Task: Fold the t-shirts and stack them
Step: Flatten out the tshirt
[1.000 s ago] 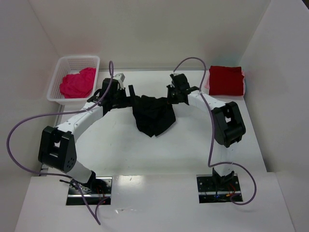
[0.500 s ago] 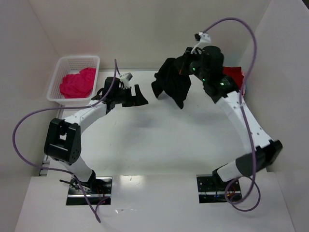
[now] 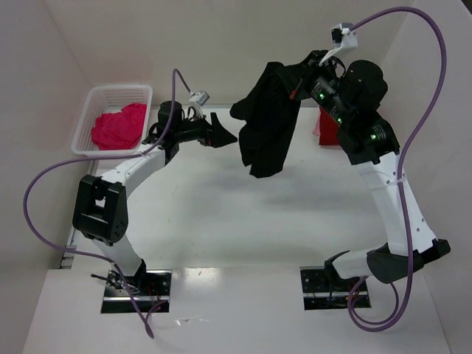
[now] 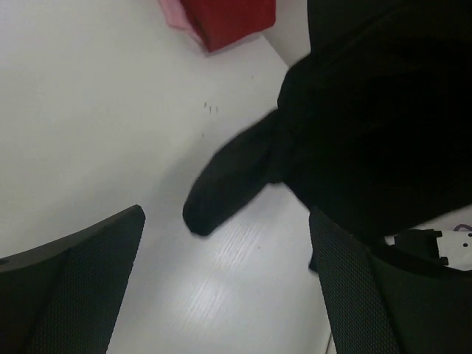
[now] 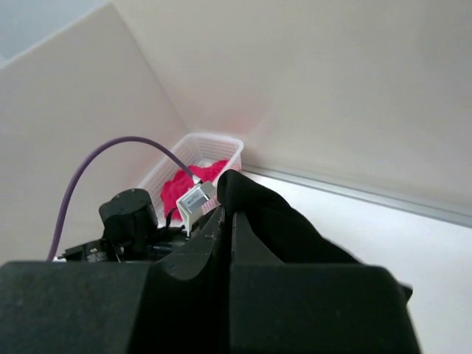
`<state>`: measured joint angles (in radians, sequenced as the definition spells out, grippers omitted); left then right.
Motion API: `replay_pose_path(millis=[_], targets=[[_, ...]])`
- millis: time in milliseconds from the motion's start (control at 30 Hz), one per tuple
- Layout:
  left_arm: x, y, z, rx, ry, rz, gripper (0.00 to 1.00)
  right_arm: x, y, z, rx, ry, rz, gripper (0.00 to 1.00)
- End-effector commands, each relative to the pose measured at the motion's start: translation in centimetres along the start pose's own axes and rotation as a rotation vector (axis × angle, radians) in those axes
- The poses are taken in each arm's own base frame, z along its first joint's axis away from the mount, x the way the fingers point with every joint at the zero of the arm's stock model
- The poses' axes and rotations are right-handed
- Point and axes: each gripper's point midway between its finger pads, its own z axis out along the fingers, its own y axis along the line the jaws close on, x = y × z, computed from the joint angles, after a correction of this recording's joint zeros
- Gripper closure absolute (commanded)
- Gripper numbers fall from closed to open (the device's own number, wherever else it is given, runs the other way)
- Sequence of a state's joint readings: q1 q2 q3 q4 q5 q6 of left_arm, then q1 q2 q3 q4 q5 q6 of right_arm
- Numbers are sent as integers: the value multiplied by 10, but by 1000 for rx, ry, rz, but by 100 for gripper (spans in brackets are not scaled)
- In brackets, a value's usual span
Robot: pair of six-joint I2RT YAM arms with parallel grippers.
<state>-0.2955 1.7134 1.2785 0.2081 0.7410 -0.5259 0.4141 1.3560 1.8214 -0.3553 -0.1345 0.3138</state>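
Top external view: black t-shirt point(image 3: 263, 118), off the table point(image 3: 221, 221), bunched and hanging from the right gripper point(image 3: 296, 82), which is clamped on its upper edge at about 1 o'clock of the workspace; long axis runs from the grip down the picture to a loose narrow end pointing toward 6 o'clock; no fold visible. Left gripper point(image 3: 221, 136), jaws apart and holding nothing, at 11 o'clock, just beside the cloth's left edge, contact not determinable. Magenta-pink t-shirt point(image 3: 118, 125), crumpled, inside the white mesh basket point(image 3: 94, 94) at 10 o'clock. Dark red t-shirt point(image 3: 328, 129), at 2 o'clock, largely hidden behind the right arm in this view. Left wrist view: supplies what the top view hides, namely the dark red t-shirt point(image 4: 228, 18) lying flat and squared with a pale pink cloth point(image 4: 173, 13) showing under its edge; also the black t-shirt point(image 4: 383, 110) filling the upper right, a sleeve-like lobe drooping toward 7 o'clock, clear of both spread left fingers point(image 4: 81, 280). Right wrist view: only view showing the grip itself, right gripper point(image 5: 230, 215) pressed together on a ridge of black t-shirt point(image 5: 280, 221); basket point(image 5: 225, 147) and magenta-pink t-shirt point(image 5: 184, 184) beyond, at 11 o'clock
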Motion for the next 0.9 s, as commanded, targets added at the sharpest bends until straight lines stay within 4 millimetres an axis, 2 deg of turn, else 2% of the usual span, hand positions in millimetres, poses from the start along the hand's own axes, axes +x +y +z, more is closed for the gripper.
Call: replay_pose_path(millis=[0,167,267,333,367,400,467,500,567,600,633,667,700,733,767,800,833,867], targets=[[-54,-47,-12,127,-168,269,0,-47,25,-19,-68,-117,-1,100],[-49,-87,0,210,-155,517,0,-55,30,-23,-82,-127,6,100],[-48,-95,14,235,-139,545,0,-55,37,-24,-118,-125,11,100],[-41,-90,26,251,-115,523,0,-50,38,-23,-126,-110,21,100],[-46,-95,28,275,-120,529,9,-50,38,-23,-126,-110,21,100],[-41,-94,35,281,-107,511,16,-46,36,-21,-123,-102,22,100],[-40,-95,34,290,-103,511,29,-45,33,-23,-108,-103,24,99],[-42,-92,35,271,-111,510,42,-49,33,-27,-103,-116,14,99],[-44,-92,32,249,-120,519,56,-46,25,-26,-64,-119,6,99],[-51,-93,28,216,-137,518,66,-51,23,-30,-49,-134,-5,98],[-52,-90,26,190,-141,536,85,-45,17,-28,-23,-122,-1,98],[-57,-91,22,164,-153,544,92,-49,9,-31,27,-142,-10,98],[-63,-97,13,138,-167,554,96,-51,2,-31,61,-155,-8,96],[-72,-95,7,86,-193,563,100,-44,-8,-32,115,-148,18,96],[-79,-98,1,59,-212,574,100,-51,-23,-39,204,-189,43,96],[-86,-108,-13,41,-246,588,100,-48,-28,-41,230,-191,58,96],[-92,-114,-21,29,-277,602,100,-37,-32,-39,236,-177,58,96],[-101,-113,-31,-5,-319,604,100,-38,-31,-40,230,-193,58,96]])
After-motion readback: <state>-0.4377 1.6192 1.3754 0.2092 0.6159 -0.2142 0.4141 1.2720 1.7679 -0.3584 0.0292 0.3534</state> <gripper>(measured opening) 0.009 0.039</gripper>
